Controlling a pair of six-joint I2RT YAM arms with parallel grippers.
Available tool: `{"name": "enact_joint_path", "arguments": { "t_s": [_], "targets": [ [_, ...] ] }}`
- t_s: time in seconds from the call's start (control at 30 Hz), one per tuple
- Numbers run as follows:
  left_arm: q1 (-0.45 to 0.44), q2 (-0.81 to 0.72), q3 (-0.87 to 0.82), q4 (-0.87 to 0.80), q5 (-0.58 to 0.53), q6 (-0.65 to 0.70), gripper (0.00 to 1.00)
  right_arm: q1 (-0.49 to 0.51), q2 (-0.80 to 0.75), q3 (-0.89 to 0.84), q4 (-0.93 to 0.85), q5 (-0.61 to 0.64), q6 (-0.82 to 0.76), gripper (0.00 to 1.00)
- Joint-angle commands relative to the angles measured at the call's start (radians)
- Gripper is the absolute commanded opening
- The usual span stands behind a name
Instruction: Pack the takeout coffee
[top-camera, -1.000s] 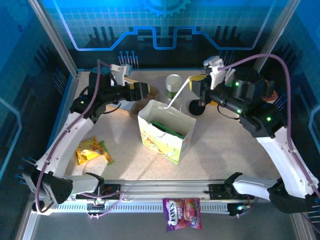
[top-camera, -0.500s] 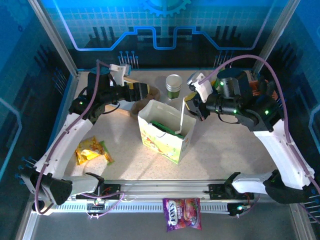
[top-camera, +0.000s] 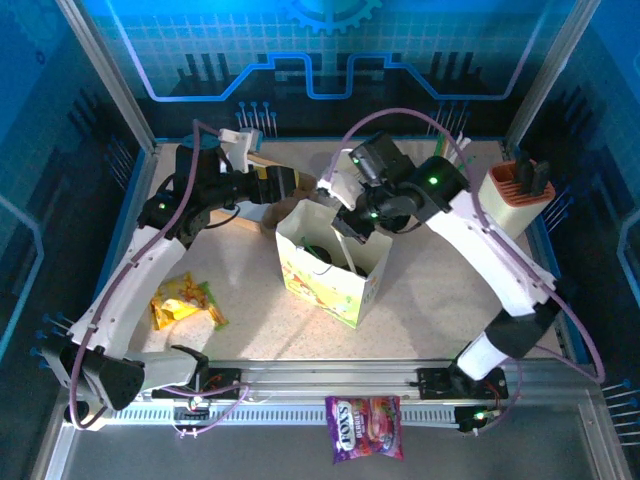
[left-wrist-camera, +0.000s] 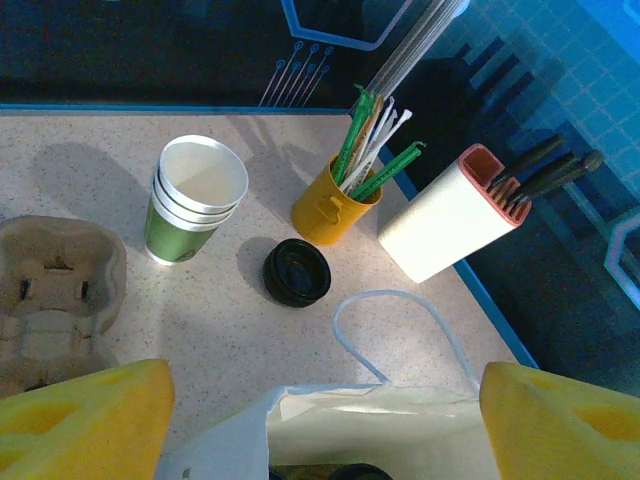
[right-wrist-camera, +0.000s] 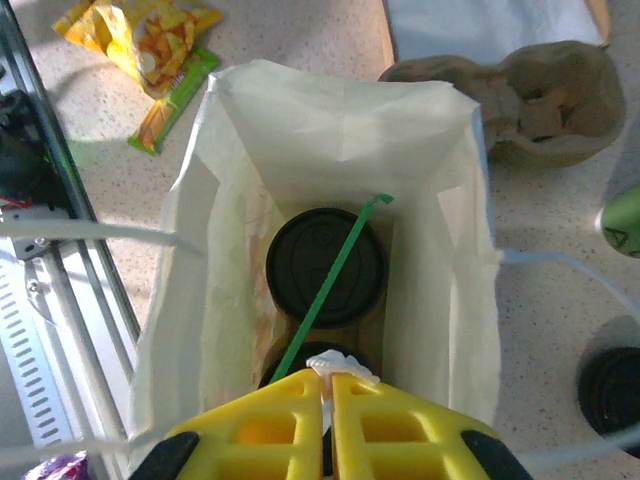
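Note:
The takeout coffee stands inside the white flower-printed paper bag (top-camera: 335, 275). One black lid (right-wrist-camera: 325, 265) shows fully, and a second lid (right-wrist-camera: 292, 362) sits nearer, mostly hidden under my fingers. A green straw (right-wrist-camera: 330, 285) lies slanted across the far lid. My right gripper (right-wrist-camera: 330, 378) hangs over the bag's mouth, shut on the end of a white straw (right-wrist-camera: 335, 362). In the top view it (top-camera: 345, 222) is at the bag's back edge. My left gripper (left-wrist-camera: 325, 385) stands open just behind the bag, with nothing between its yellow fingers (left-wrist-camera: 85, 415).
Behind the bag are a stack of lidless green cups (left-wrist-camera: 195, 200), a loose black lid (left-wrist-camera: 297, 272), a yellow cup of straws (left-wrist-camera: 335, 205), a white knife holder (left-wrist-camera: 445, 215) and a cardboard cup carrier (left-wrist-camera: 55, 290). A snack packet (top-camera: 185, 300) lies front left.
My right arm has swung left from the back right of the table to over the bag, carrying the white straw. The left arm has stayed put.

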Motion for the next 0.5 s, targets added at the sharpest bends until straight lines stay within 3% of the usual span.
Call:
{"name": "enact_joint_path", "arguments": {
  "t_s": [0.0, 0.23, 0.47],
  "targets": [
    [0.009, -0.006, -0.006, -0.010, 0.001, 0.028, 0.81, 0.016, 0.054, 0.050, 0.014, -0.057, -0.006, 0.15],
    [0.008, -0.005, -0.005, -0.013, -0.003, 0.032, 0.81, 0.010, 0.067, 0.063, 0.094, -0.109, 0.015, 0.26],
    [0.008, 0.003, -0.006, -0.016, -0.012, 0.038, 0.81, -0.073, -0.069, -0.053, 0.207, -0.161, 0.063, 0.32]
  ]
}}
